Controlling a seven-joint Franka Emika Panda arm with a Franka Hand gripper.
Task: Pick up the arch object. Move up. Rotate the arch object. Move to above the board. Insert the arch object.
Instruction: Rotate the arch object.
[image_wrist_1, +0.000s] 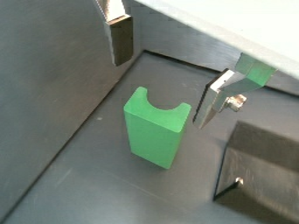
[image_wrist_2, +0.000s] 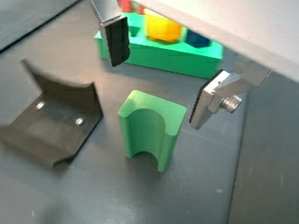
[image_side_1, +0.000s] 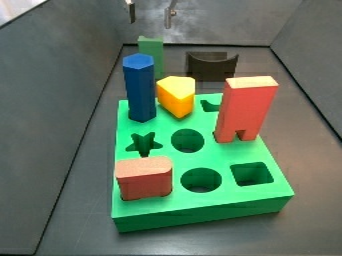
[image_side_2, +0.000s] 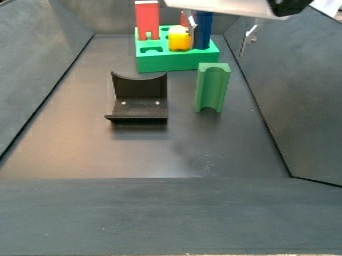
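Note:
The arch object is a mid-green block with a curved notch. It stands upright on the dark floor and shows in both wrist views and both side views. My gripper is open and hangs above the arch, its fingers on either side and clear of it; it also shows in a wrist view and a side view. The board is a thick bright-green slab with star, round and square holes. It lies beyond the arch in a side view.
The dark fixture stands on the floor beside the arch and shows in a wrist view. On the board stand a tall red block, a blue block, a yellow block and a low red block. Grey walls enclose the floor.

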